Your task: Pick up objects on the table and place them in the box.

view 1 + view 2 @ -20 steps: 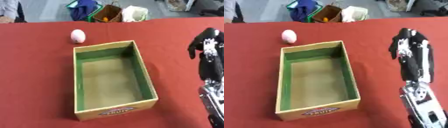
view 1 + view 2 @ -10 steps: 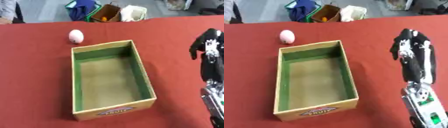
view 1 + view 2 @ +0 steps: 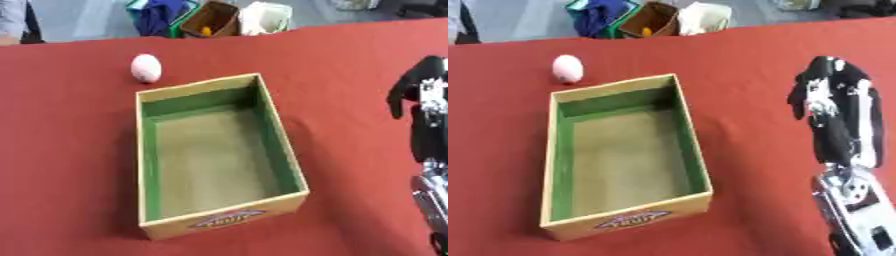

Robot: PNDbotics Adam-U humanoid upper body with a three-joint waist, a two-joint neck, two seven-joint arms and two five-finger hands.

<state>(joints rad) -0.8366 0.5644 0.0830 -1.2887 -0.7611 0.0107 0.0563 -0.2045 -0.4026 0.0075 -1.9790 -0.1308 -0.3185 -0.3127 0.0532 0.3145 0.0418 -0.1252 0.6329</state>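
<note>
Your left hand has moved and opened since earlier; your right hand (image 3: 833, 100) hovers as before, fingers curled downward, holding nothing, touching nothing. Step in hand: first pick. The pale pink egg-shaped object (image 3: 146, 67) lies on the red counter (image 3: 70, 130), far left of the hand, beyond the empty green-lined cardboard box (image 3: 284, 152). Reach in with your left hand next.

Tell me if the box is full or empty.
Empty: the box shows only its bare floor and green walls; the pale egg-shaped object lies outside on the table.
</note>
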